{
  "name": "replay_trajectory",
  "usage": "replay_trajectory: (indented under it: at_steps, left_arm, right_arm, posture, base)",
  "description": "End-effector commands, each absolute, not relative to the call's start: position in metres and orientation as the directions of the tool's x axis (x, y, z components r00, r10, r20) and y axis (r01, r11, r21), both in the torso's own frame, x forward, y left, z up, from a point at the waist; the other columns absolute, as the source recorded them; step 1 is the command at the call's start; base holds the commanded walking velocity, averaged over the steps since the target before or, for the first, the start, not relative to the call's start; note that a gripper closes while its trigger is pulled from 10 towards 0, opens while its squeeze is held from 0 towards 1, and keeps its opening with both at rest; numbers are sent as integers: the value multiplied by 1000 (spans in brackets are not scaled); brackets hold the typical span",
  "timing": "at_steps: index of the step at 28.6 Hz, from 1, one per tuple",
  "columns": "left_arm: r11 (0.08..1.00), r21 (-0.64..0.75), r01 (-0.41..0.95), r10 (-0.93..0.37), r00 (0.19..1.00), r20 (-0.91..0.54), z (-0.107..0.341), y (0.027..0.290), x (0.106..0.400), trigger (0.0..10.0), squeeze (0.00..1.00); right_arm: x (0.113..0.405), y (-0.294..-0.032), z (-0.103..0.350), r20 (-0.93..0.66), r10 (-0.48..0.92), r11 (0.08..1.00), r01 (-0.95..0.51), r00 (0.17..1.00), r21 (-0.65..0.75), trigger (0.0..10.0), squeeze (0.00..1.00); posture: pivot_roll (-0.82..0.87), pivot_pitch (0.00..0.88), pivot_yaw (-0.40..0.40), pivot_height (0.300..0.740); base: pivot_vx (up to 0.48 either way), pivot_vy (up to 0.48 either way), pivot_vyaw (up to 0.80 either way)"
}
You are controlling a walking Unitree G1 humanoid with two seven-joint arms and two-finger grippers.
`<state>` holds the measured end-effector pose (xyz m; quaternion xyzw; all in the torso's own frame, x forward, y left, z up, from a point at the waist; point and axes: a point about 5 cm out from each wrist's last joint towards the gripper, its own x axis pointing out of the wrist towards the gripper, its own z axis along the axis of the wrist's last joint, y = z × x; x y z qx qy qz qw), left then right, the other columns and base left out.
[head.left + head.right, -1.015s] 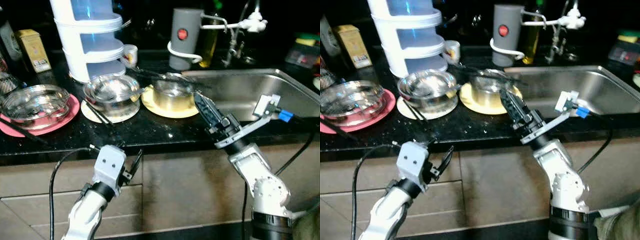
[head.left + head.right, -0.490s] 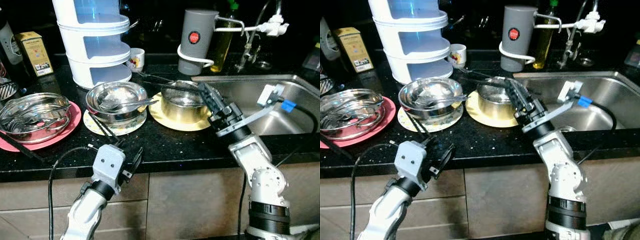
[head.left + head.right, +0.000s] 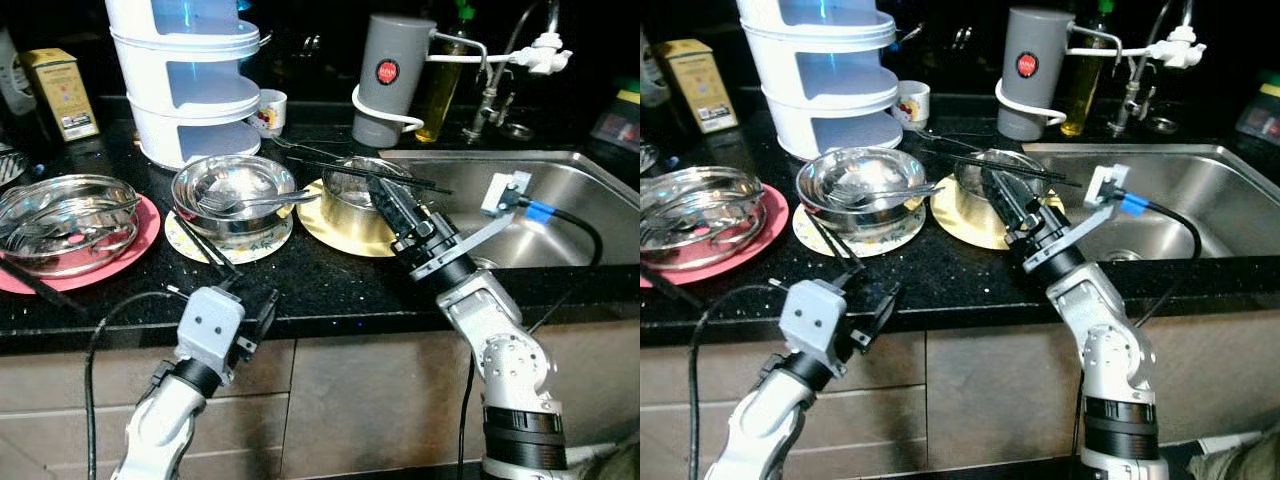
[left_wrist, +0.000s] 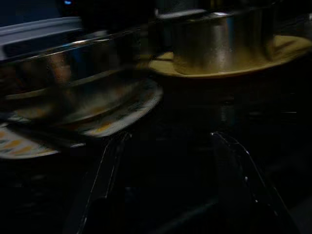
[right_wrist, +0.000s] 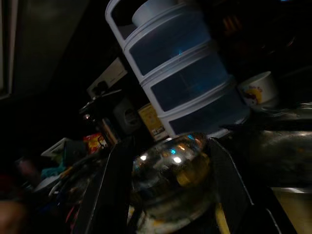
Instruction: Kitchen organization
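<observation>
A steel pot (image 3: 350, 200) stands on a yellow plate (image 3: 325, 225), with black chopsticks (image 3: 400, 176) lying across its rim. My right gripper (image 3: 383, 197) reaches over the counter edge, open, its fingertips at the pot's right side and holding nothing. In the right wrist view the steel bowl (image 5: 173, 180) shows between its spread fingers (image 5: 117, 195). That bowl (image 3: 230, 190), with cutlery in it, sits on a patterned plate left of the pot. My left gripper (image 3: 264, 308) is open, low in front of the counter edge, pointing at the bowl and pot (image 4: 219, 44).
Another steel bowl (image 3: 60, 205) rests on a pink plate (image 3: 140, 235) at far left. Behind stand a white stacked container (image 3: 190, 80), a mug (image 3: 270, 108), a yellow box (image 3: 58, 95) and a grey canister (image 3: 388, 75). The sink (image 3: 560, 205) with its faucet (image 3: 520, 60) lies at right.
The camera has shifted. My right gripper has moved left from the sink's edge to the pot's side. The left gripper has stayed low before the counter.
</observation>
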<state>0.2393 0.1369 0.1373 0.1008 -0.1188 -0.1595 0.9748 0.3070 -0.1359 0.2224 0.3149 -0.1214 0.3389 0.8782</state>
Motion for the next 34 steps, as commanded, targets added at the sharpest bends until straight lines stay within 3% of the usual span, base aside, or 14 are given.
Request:
replay_trajectory:
  at_steps: [1,14,25,34]
  left_arm:
    - [922,225,315,-353,923,153,129,132,238,10000,0]
    - [929,214,300,-338,925,171,131,133,241,10000,0]
    - [939,200,280,-316,931,182,135,136,245,10000,0]
    - [931,199,305,-345,914,214,144,131,250,10000,0]
  right_arm:
    - [308,-137,219,410,513,591,-657,754,468,10000,0]
    - [309,-129,216,389,533,608,-660,752,441,10000,0]
    - [312,-120,220,382,556,633,-674,738,381,10000,0]
    - [320,-130,235,446,463,641,-637,766,429,10000,0]
  posture:
    - [3,0,-73,740]
    - [-1,0,-75,740]
    - [1,0,-80,740]
    - [-8,0,-79,740]
  base:
    - [0,-319,0]
    - [0,-104,0]
    - [0,0,786]
    - [0,0,495]
